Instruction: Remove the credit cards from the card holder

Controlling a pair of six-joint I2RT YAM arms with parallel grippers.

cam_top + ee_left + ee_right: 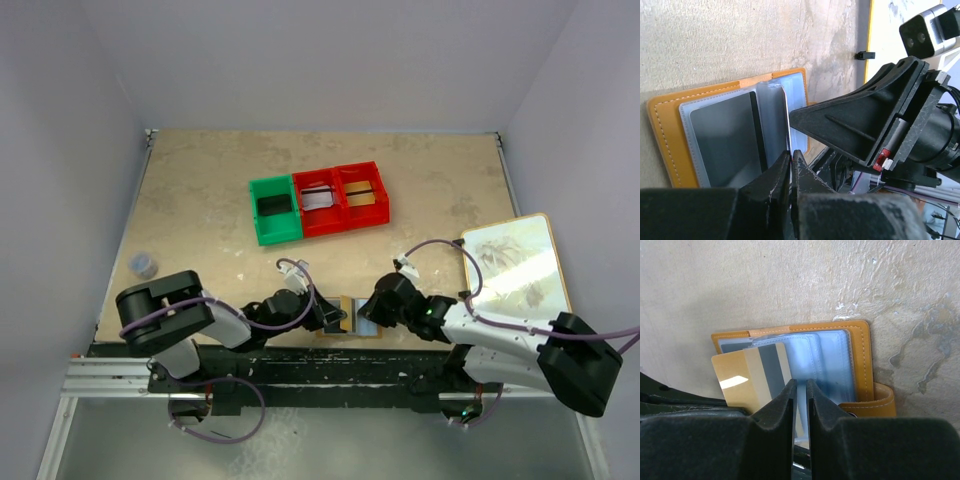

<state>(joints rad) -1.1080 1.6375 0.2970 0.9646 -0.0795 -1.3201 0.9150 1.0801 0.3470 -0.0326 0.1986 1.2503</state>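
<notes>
Left arm point(180, 315) and right arm point(500, 345): black joints, white-grey shells, looping purple cables point(440, 243); a green light point(432, 311) on the right; matte black, ribbed fingers point(840, 122).

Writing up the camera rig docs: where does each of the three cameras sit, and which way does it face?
Top: fixed above and behind the arm bases, looking down on the table; both arms show, with the left gripper and right gripper.
Left wrist: on the left arm, looking along its own fingers at the open wallet; the right gripper shows too.
Right wrist: on the right arm, looking past its own fingers at the wallet and a gold card.
Shared: all three views see the wallet.
</notes>
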